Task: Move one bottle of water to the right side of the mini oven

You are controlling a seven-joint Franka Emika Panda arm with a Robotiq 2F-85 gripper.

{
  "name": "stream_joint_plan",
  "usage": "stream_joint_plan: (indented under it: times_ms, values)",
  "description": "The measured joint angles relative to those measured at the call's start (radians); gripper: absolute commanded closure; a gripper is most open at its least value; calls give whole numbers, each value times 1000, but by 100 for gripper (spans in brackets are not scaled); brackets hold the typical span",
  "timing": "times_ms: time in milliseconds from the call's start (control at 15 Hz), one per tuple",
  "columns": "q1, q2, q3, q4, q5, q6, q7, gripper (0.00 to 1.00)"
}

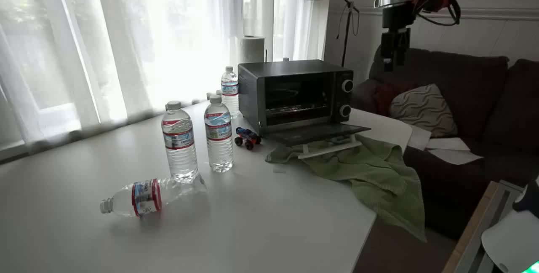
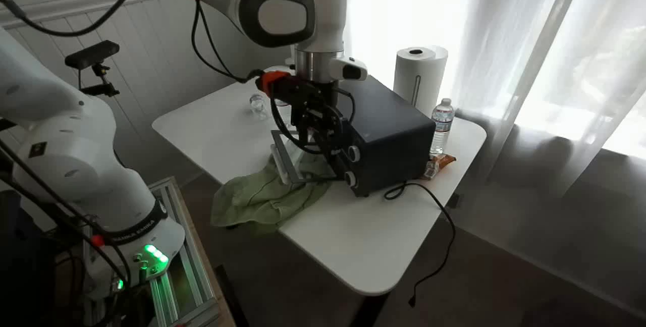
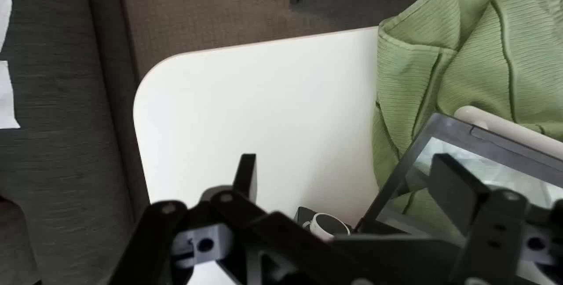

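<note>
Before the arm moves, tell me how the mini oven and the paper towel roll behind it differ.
Shape: the mini oven is a wide box, the paper towel roll an upright cylinder.
Colour: the mini oven is dark, the paper towel roll white.
Height: the paper towel roll looks taller; its top shows above the mini oven's in both exterior views.
Shared: both stand near the white curtains.

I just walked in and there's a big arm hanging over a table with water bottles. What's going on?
That's a robot arm, meant to move one of the water bottles to the right side of the mini oven. Right now its gripper hangs open above the table, holding nothing. I see no bottle there yet. An overturned bottle lies near two upright ones, and the oven door is down over a green towel.
</note>
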Motion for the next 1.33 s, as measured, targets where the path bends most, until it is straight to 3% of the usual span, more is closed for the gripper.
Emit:
stream_joint_plan:
  times_ms: [1333]
  values:
    - [9,0,22,12,5,-17,14,0]
